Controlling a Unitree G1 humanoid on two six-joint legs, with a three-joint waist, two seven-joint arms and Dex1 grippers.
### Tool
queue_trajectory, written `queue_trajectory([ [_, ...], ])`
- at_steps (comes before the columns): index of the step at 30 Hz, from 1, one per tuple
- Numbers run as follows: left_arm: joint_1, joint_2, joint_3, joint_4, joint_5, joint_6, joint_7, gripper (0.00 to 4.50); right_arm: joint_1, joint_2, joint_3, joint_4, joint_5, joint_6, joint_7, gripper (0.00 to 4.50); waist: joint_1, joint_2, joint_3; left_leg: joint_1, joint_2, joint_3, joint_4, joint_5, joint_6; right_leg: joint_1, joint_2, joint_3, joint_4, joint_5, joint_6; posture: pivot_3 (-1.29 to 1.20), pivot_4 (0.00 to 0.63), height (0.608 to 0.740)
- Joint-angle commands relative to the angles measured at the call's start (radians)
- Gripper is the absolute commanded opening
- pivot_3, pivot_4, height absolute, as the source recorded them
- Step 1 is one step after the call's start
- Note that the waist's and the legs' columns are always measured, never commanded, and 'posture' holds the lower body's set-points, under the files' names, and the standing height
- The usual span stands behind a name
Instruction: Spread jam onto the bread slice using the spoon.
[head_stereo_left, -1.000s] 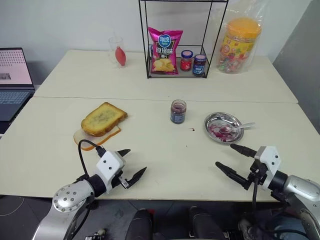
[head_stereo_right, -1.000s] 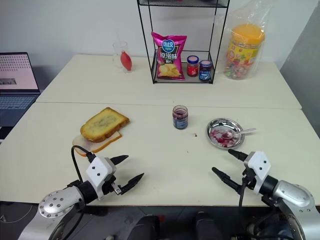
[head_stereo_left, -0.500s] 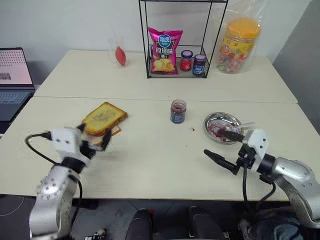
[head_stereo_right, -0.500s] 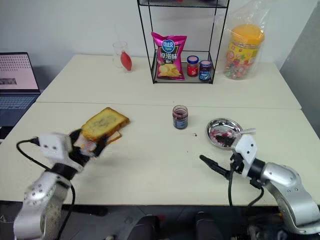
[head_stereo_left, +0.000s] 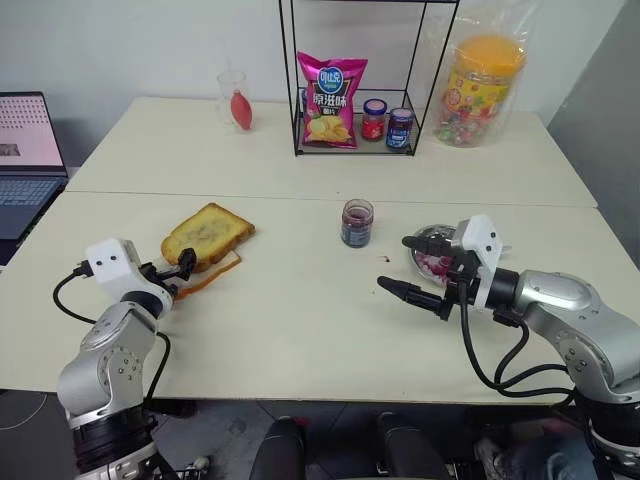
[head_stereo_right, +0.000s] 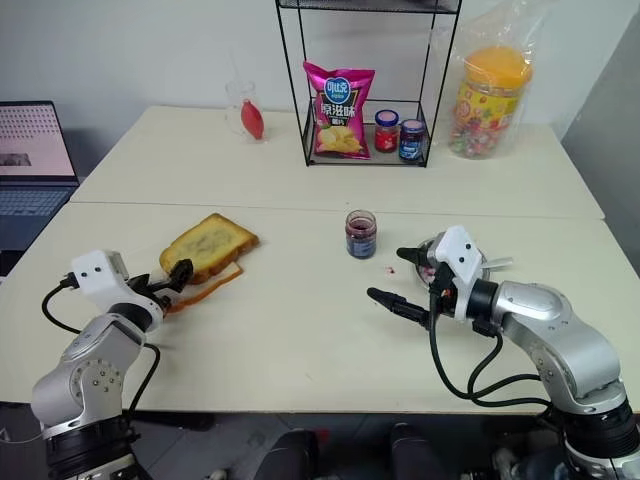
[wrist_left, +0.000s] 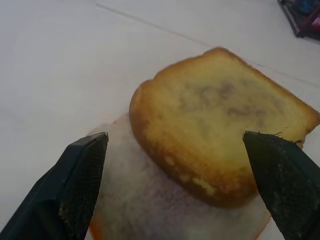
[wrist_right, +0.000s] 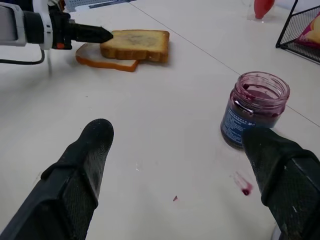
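Golden, the one bread slice (head_stereo_left: 207, 236) lies atop a paler slice (wrist_right: 102, 60). We count one jam (head_stereo_left: 356, 222) jar and two grippers, left gripper (head_stereo_left: 178, 272) and right gripper (head_stereo_left: 412, 268), both spread, empty.

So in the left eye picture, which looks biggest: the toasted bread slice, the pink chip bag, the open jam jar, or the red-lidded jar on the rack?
1. Toasted bread slice and pink chip bag: they look about alike, and the bag sits farther back, so no ranking.
2. Open jam jar.
3. Red-lidded jar, smallest, though it too is farther away.
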Motion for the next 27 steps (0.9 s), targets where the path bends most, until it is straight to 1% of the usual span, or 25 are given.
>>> queue_trajectory([
  [1, -0.044, -0.006, 0.017, 0.017, -0.024, 0.027, 0.026, 4.50, -0.021, -0.022, -0.006, -0.035, 0.021, 0.004, 0.021, 4.48, 0.000, 0.000, 0.000, 0.000, 0.000, 0.000, 0.000, 0.000, 0.000, 0.000, 0.000, 0.000, 0.000, 0.000, 0.000, 0.00, 0.150, 0.740],
  [7, -0.101, -0.020, 0.003, 0.059, -0.033, 0.070, 0.055, 4.50, -0.038, -0.055, 0.000, -0.044, 0.050, -0.011, 0.089, 4.48, 0.001, 0.000, 0.000, 0.000, 0.000, 0.000, 0.000, 0.000, 0.000, 0.000, 0.000, 0.000, 0.000, 0.000, 0.000, 0.00, 0.150, 0.740],
  [11, -0.126, -0.026, 0.010, 0.075, -0.033, 0.095, 0.079, 4.50, -0.047, -0.062, -0.004, -0.045, 0.063, -0.007, 0.105, 4.48, 0.003, 0.000, 0.000, 0.000, 0.000, 0.000, 0.000, 0.000, 0.000, 0.000, 0.000, 0.000, 0.000, 0.000, 0.000, 0.00, 0.150, 0.740],
  [13, -0.142, -0.032, 0.021, 0.089, -0.038, 0.122, 0.102, 4.13, -0.049, -0.068, -0.001, -0.049, 0.066, -0.004, 0.109, 4.50, 0.003, 0.000, 0.000, 0.000, 0.000, 0.000, 0.000, 0.000, 0.000, 0.000, 0.000, 0.000, 0.000, 0.000, 0.001, 0.00, 0.150, 0.740],
  [14, -0.146, -0.031, 0.021, 0.093, -0.036, 0.131, 0.105, 4.03, -0.050, -0.070, 0.000, -0.051, 0.068, -0.002, 0.109, 4.50, 0.003, 0.000, 0.000, 0.000, 0.000, 0.000, 0.000, 0.000, 0.000, 0.000, 0.000, 0.000, 0.000, 0.000, 0.001, 0.00, 0.150, 0.740],
  [16, -0.158, -0.034, 0.023, 0.096, -0.036, 0.145, 0.111, 3.54, -0.051, -0.073, 0.002, -0.052, 0.073, 0.000, 0.110, 4.50, 0.004, 0.000, 0.000, 0.000, -0.001, 0.000, 0.000, 0.000, 0.000, 0.000, 0.000, 0.000, 0.000, 0.000, 0.001, 0.00, 0.150, 0.740],
  [20, -0.178, -0.034, 0.022, 0.087, -0.032, 0.172, 0.124, 2.83, -0.051, -0.077, 0.001, -0.052, 0.080, 0.002, 0.111, 4.50, 0.004, 0.000, 0.000, 0.000, -0.001, 0.000, 0.000, 0.000, 0.000, 0.000, 0.000, 0.000, 0.000, 0.000, 0.001, 0.00, 0.150, 0.740],
  [27, -0.195, -0.015, 0.016, 0.090, -0.017, 0.201, 0.115, 1.26, -0.049, -0.083, 0.001, -0.049, 0.086, 0.004, 0.115, 4.50, 0.004, 0.000, 0.000, 0.000, -0.001, 0.000, 0.000, 0.000, -0.001, 0.000, 0.000, 0.000, 0.000, 0.001, 0.001, 0.00, 0.150, 0.740],
])
